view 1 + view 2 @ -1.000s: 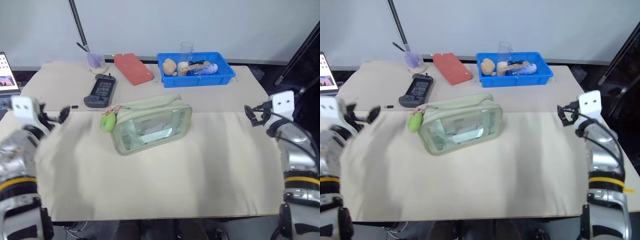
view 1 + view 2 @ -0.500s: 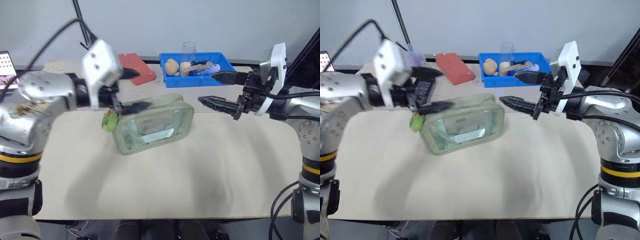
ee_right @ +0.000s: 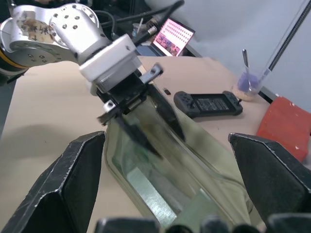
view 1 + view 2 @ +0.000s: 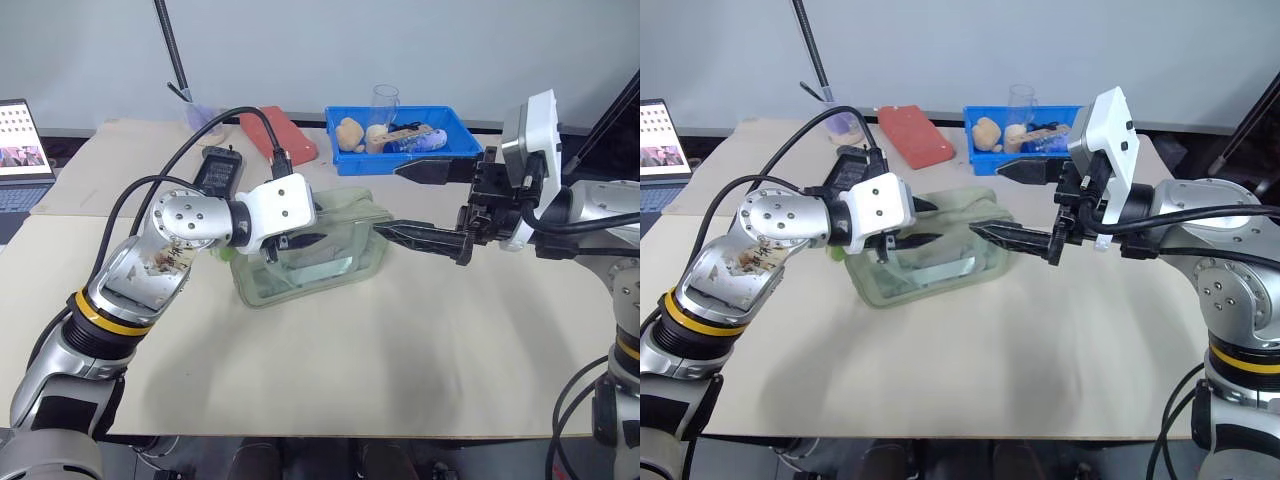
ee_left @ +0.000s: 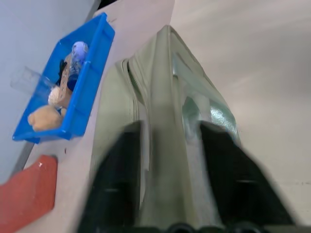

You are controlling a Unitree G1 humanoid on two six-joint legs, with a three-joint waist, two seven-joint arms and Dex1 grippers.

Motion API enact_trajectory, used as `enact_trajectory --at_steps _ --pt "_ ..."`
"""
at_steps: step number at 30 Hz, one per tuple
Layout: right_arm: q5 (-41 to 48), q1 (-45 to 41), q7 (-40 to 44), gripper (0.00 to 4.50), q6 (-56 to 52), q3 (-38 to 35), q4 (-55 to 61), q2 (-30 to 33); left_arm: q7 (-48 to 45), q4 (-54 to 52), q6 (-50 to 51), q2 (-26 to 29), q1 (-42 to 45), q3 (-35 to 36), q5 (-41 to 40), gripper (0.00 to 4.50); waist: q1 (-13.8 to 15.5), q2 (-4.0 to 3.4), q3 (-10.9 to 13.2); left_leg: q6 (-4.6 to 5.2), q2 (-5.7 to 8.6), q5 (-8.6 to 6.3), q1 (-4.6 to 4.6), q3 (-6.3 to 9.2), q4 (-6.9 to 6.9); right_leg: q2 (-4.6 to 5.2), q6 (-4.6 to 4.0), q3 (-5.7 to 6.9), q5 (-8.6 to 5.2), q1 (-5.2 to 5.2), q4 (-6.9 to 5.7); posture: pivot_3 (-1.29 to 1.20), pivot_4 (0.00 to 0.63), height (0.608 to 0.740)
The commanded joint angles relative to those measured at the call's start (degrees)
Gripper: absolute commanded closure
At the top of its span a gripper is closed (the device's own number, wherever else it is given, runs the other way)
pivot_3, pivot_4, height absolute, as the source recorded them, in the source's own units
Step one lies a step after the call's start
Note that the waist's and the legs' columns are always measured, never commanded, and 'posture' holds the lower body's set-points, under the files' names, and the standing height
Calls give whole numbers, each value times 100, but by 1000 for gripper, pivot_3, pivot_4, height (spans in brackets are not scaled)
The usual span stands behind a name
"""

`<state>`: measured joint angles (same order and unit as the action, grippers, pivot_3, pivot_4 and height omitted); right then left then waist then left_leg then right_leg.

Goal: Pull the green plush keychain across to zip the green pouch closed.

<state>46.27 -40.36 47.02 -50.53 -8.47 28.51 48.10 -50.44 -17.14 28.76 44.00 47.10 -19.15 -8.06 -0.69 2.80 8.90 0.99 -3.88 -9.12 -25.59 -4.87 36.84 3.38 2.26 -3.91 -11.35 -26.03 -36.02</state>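
The green pouch (image 4: 335,262) lies in the middle of the table with its clear window facing me and its zipper on top. My left gripper (image 4: 923,226) reaches over the pouch from its left end. In the left wrist view its fingers (image 5: 121,165) sit on either side of the pouch's top ridge (image 5: 163,77), not yet shut on it. My right gripper (image 4: 388,201) hovers wide open just off the pouch's right end, pointing at it. One finger is above the other, and nothing is between them. The green plush keychain is hidden behind my left forearm.
At the back stand a blue tray (image 4: 452,150) of small items, a clear cup (image 4: 383,97) and a red block (image 4: 283,133). A black controller (image 4: 217,167), a small cup with a purple thing (image 4: 201,115) and a laptop (image 4: 22,150) lie back left.
Both arms have swung in from the table's sides to the pouch. The left gripper stayed open and moved over the pouch's top ridge. The right gripper stayed open and moved closer.
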Motion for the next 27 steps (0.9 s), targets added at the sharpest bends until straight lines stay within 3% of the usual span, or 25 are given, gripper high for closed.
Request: enact_trajectory --at_steps 1,5,13,19,27 --pt "6 90 -52 0 158 -255 165 120 -117 46 -264 12 -11 126 194 4433 -1 0 0 0 0 0 0 0 0 0 0 0 0 0 0 0 150 740" --pt "-112 176 17 0 260 -212 146 229 -419 442 -877 -3 18 277 150 4433 -5 0 0 0 -1 0 3 1 1 -2 0 0 1 0 -3 0 150 740" --pt "-646 561 299 0 662 80 79 541 -1792 1982 -3600 -112 460 272 151 4433 1 0 0 0 0 0 1 -2 3 1 -1 0 0 0 -1 0 150 740" --pt "-619 704 204 0 546 100 320 462 -2028 2321 -4135 -565 595 298 72 4433 9 0 0 1 0 0 -6 0 8 1 1 0 0 0 0 0 150 740" --pt "-583 586 156 0 397 110 361 500 -2080 2535 -4341 -772 550 263 348 4433 2 0 0 1 0 1 -4 2 11 -1 2 0 0 0 -5 0 150 740"
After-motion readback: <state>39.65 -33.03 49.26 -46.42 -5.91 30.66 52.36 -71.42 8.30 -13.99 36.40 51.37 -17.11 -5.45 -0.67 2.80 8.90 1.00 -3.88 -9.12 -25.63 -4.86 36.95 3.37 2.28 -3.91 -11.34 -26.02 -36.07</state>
